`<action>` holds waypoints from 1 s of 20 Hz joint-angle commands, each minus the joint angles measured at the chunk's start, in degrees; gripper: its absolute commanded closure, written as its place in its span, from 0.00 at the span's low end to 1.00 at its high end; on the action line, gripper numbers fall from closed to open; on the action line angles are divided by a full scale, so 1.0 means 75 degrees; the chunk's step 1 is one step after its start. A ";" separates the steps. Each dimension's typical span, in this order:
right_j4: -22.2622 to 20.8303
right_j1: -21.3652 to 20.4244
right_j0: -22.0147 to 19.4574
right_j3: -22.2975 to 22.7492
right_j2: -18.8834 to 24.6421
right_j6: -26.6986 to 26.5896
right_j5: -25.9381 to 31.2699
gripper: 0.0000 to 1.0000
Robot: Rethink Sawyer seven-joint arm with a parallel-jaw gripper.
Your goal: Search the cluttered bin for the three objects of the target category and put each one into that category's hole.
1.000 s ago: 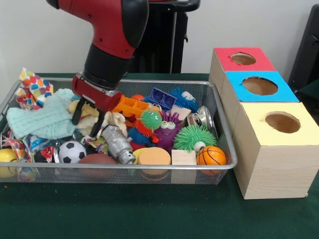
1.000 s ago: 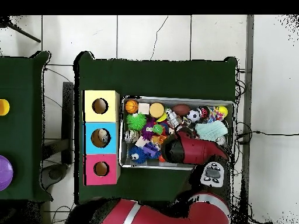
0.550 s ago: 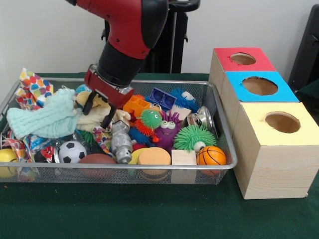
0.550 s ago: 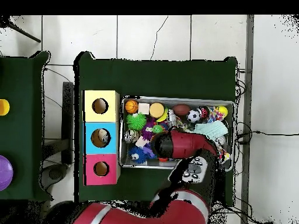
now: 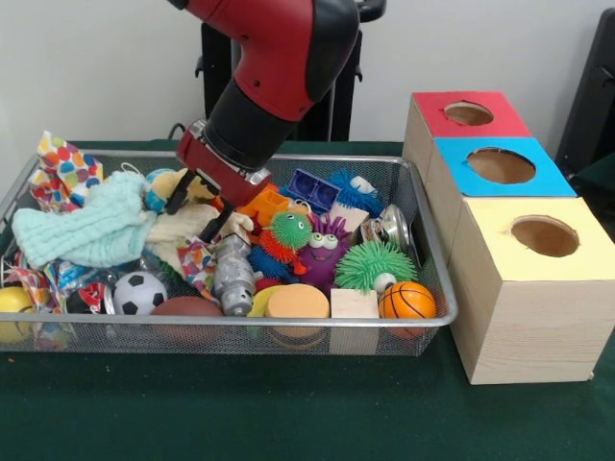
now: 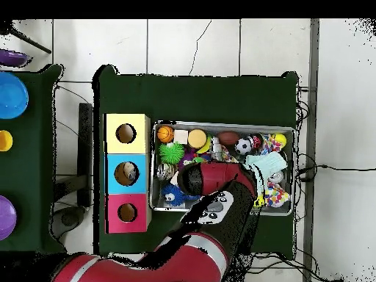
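The black two-finger gripper (image 5: 200, 204), fingers apart and grasping nothing, has risen since a second ago from the cream plush toy (image 5: 183, 229) left of the picture's centre, so no target is taken yet. The red and black arm (image 5: 274, 67) slants down from the top centre into the wire mesh bin (image 5: 434, 259); the three wooden boxes with round holes (image 5: 500, 165) stand at the right.

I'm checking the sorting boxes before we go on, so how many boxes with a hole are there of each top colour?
Red-topped box: 1
Blue-topped box: 1
Yellow-topped box: 1
Total: 3 boxes, standing in a row beside the wire bin.
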 commanded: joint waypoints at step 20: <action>-0.0197 0.0125 -0.0862 -0.0187 0.1418 0.0114 -0.1592 0.00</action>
